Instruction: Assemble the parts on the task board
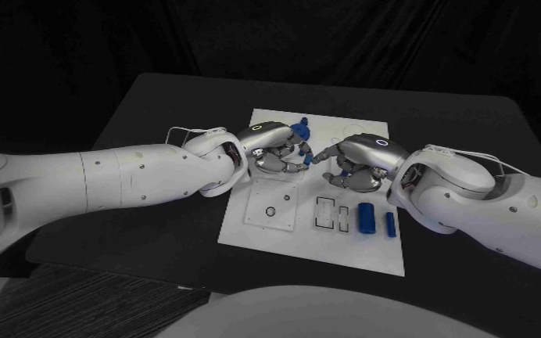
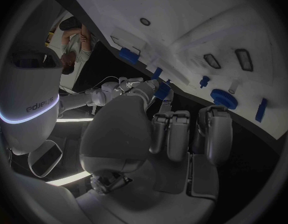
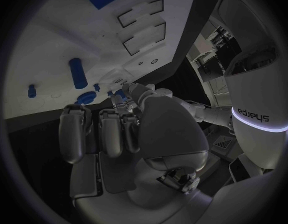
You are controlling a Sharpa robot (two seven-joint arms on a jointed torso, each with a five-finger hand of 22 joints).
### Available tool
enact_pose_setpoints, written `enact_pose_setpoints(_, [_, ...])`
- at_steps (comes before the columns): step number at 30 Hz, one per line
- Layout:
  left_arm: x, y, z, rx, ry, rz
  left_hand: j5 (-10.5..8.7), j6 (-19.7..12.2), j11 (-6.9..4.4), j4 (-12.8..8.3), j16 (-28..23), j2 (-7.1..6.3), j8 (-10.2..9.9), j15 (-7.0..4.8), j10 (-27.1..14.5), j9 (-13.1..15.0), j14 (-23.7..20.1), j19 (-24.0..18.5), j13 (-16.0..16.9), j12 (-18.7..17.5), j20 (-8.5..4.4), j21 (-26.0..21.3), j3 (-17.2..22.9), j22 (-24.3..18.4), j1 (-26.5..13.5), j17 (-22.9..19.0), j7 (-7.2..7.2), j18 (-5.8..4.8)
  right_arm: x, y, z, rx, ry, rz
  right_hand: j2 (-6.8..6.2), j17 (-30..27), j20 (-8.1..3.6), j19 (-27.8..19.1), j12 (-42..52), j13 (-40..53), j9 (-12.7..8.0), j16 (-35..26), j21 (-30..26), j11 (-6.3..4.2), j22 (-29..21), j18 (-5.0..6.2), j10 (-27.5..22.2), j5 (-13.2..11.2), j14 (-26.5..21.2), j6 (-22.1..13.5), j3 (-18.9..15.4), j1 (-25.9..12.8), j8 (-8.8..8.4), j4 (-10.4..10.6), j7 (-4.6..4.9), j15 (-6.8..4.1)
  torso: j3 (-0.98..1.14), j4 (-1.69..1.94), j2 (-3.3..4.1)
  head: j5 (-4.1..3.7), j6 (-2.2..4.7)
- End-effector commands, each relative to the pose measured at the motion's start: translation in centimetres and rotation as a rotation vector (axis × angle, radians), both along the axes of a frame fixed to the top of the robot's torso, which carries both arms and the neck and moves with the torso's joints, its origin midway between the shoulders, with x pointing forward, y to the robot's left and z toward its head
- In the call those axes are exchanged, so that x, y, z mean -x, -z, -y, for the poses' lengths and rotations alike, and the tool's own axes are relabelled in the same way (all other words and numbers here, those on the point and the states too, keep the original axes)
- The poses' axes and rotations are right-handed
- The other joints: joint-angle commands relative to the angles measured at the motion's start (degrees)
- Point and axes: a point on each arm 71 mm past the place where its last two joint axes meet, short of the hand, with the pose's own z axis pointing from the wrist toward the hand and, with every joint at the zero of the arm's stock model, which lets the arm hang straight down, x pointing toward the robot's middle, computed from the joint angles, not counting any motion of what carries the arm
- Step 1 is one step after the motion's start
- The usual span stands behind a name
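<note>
The white task board (image 1: 262, 224) lies in the middle of the black table. My left hand (image 1: 274, 150) and right hand (image 1: 356, 165) meet fingertip to fingertip just above its middle. A small blue part (image 1: 306, 160) sits between them; the left hand's fingers pinch it and the right hand's fingertip touches it. In the left wrist view the right hand (image 2: 141, 88) shows with the blue part (image 2: 163, 89) at its tips. In the right wrist view the left hand (image 3: 145, 92) shows with the same part (image 3: 122, 92). Whether the right hand grips the part is unclear.
A round blue gear lies at the board's far side behind the left hand. A blue cylinder (image 1: 367, 217) and a thin blue bar (image 1: 390, 224) lie at the board's near right. Empty rectangular slots (image 1: 326, 211) and a round hole (image 1: 270, 212) lie near the board's front.
</note>
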Motion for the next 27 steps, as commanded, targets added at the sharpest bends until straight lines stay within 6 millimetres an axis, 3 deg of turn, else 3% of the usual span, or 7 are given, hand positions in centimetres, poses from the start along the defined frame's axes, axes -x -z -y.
enact_pose_setpoints(1, [0.2,0.1,0.3,0.003,0.012,-0.011,0.28,0.3,0.24,0.0,0.4,0.18,0.0,0.24,6.0,0.0,6.1,2.5,15.1,0.2,0.2,0.0,0.3,12.9,0.4,15.1,0.08,-0.46,0.1,-0.1,-0.2,-0.01,0.003,0.009,0.07,5.9,-0.03,2.6,-0.1,15.1,0.0,-0.1,-0.4,-0.36,12.5,0.59,6.0,-0.3,4.1,0.2,0.0,-0.5,-0.22,-0.2,-0.24,0.15,0.0,0.05,0.0,-0.05,-0.01])
enact_pose_setpoints(18, [0.2,0.2,0.1,-0.005,0.003,-0.022,0.34,0.3,0.26,0.0,0.4,0.14,0.0,0.24,6.0,-0.1,6.1,2.6,15.1,0.2,0.2,0.0,0.3,12.9,0.5,15.1,0.1,-0.47,-0.1,-0.1,0.1,-0.01,0.012,0.012,0.07,5.9,-0.07,2.6,-0.1,15.1,0.0,-0.1,-0.4,-0.44,12.5,0.59,6.0,-0.3,4.1,0.2,0.0,-0.5,-0.23,-0.2,-0.32,0.08,-0.03,0.03,0.01,0.04,-0.01])
enact_pose_setpoints(27, [-0.1,0.5,-0.7,-0.029,-0.027,-0.043,0.33,0.3,0.25,-0.2,0.4,-0.07,-0.1,0.25,6.0,-0.1,6.1,2.6,15.1,0.2,0.2,0.0,0.3,12.9,0.7,15.1,0.09,-0.48,0.2,-0.7,1.6,-0.043,0.041,0.045,0.03,5.9,-0.16,2.6,-0.1,15.1,0.1,-0.1,-0.3,-0.53,12.6,0.57,6.0,-0.2,4.1,1.2,0.0,-0.5,-0.07,-0.3,-0.33,-0.04,0.01,-0.05,0.0,0.28,-0.01])
